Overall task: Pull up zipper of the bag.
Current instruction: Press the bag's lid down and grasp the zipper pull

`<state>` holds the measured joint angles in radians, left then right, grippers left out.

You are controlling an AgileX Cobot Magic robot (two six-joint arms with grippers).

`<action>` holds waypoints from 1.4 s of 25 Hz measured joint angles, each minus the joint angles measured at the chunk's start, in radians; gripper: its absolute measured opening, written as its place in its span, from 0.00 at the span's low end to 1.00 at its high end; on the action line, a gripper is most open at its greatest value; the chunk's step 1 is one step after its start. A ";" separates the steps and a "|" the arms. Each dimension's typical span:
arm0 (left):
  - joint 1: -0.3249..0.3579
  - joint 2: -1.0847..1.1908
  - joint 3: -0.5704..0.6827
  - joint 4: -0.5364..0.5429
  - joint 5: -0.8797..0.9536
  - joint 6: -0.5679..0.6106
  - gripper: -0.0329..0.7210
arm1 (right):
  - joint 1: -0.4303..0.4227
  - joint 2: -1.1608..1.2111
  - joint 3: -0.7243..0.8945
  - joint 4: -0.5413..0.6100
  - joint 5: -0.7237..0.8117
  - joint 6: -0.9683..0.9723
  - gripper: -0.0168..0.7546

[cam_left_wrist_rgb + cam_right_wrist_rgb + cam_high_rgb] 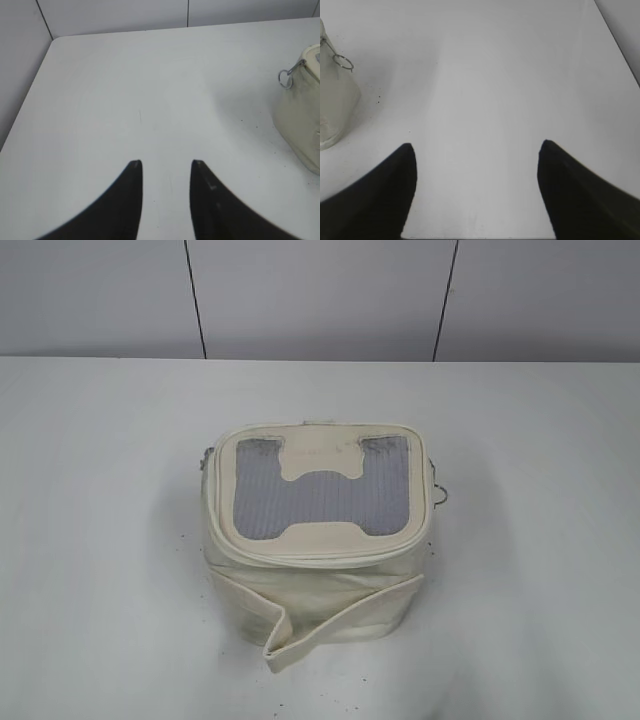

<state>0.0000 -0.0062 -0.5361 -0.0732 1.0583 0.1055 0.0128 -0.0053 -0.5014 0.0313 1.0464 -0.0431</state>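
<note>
The cream-white bag (318, 550) stands in the middle of the white table, with a grey H-shaped panel (320, 490) on its top. Its thin zipper track (320, 558) runs around the top rim. A silver ring pull (442, 494) hangs at the bag's right side, and shows in the right wrist view (342, 61). Another ring pull (285, 78) shows in the left wrist view on the bag's corner (300, 120). My left gripper (166, 164) is open over bare table, left of the bag. My right gripper (476, 145) is wide open, right of the bag. Neither arm shows in the exterior view.
A loose cream strap band (330, 625) hangs off the bag's lower front. The white table (100, 540) stretches all around the bag. A grey panelled wall (320, 295) stands behind the table's far edge.
</note>
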 joint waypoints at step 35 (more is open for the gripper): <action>0.000 0.000 0.000 0.000 0.000 0.000 0.37 | 0.000 0.000 0.000 0.000 0.000 0.000 0.78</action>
<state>0.0000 -0.0062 -0.5361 -0.0732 1.0583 0.1055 0.0128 -0.0053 -0.5014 0.0313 1.0464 -0.0431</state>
